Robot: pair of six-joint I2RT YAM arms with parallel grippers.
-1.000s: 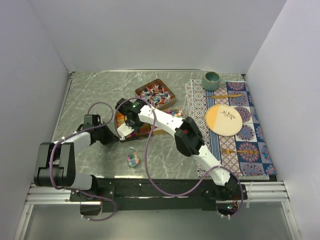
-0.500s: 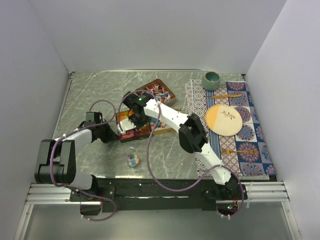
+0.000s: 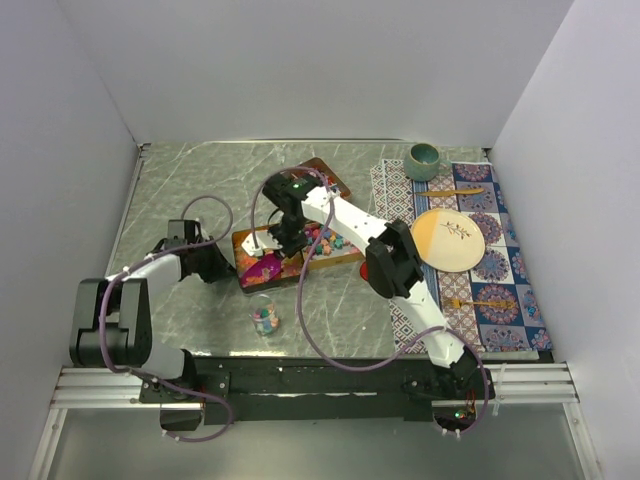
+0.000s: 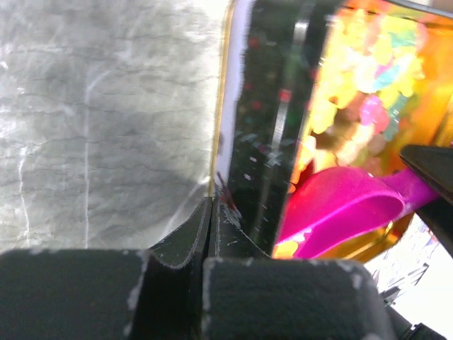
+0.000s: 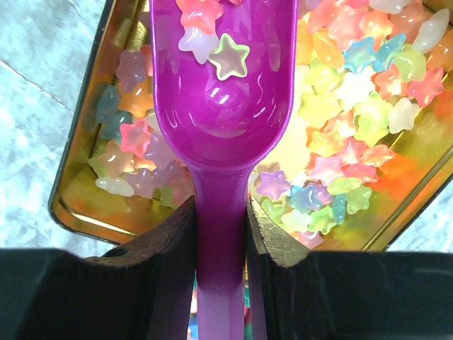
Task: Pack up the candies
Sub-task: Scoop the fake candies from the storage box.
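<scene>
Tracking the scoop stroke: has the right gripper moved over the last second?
Yes: the right gripper turned, with only a small shift in the top view.

White-and-black arms (image 3: pixel 345 222), looping purple cables (image 3: pixel 299 305), black bases

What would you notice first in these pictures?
The bright purple scoop, gripped in the right claw, holds a few star candies above a gold tin full of glowing pastel stars. The left claw pinches the tin's left edge, mid-table.
</scene>
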